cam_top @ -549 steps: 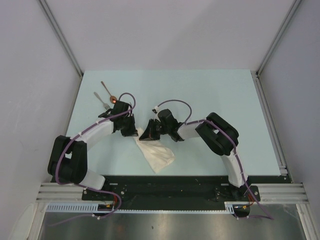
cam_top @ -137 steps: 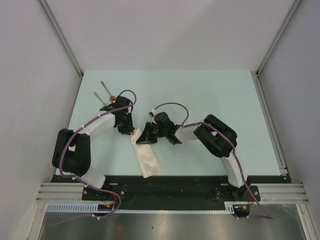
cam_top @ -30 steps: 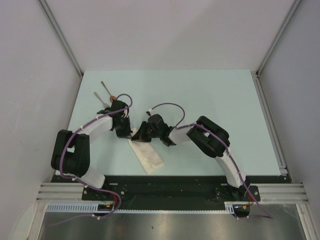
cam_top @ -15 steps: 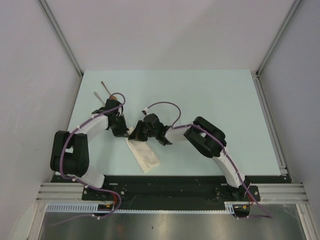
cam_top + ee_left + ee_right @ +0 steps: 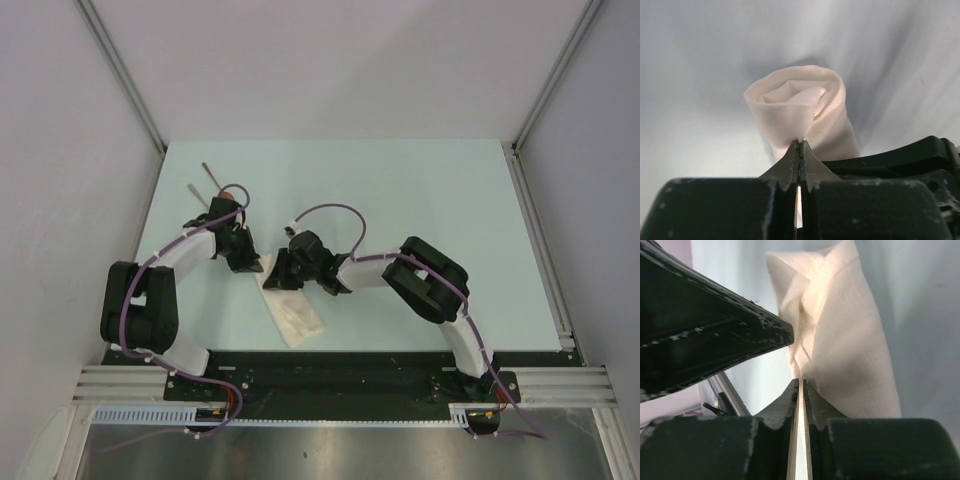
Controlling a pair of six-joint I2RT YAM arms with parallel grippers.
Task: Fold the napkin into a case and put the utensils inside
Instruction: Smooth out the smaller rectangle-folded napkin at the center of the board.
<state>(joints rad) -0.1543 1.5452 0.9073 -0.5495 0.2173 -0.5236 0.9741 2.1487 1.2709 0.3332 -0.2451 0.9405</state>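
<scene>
The napkin lies as a narrow cream case near the table's front, its far end lifted. In the left wrist view that end of the napkin gapes like a tube, and my left gripper is shut on its rim. My left gripper and right gripper meet at that end. In the right wrist view my right gripper shows a thin slit between its jaws, with a fold of the napkin just beyond the tips. The fork and the spoon lie at the far left, partly behind the left arm.
The pale table reaches to metal rails at the sides, and grey walls enclose it. The left gripper's black body crowds the right wrist view. The right gripper's black body sits beside the cloth in the left wrist view.
Both grippers and the napkin's lifted end have shifted a little to the left. The right jaws have parted slightly. The left gripper stays shut on the cloth.
</scene>
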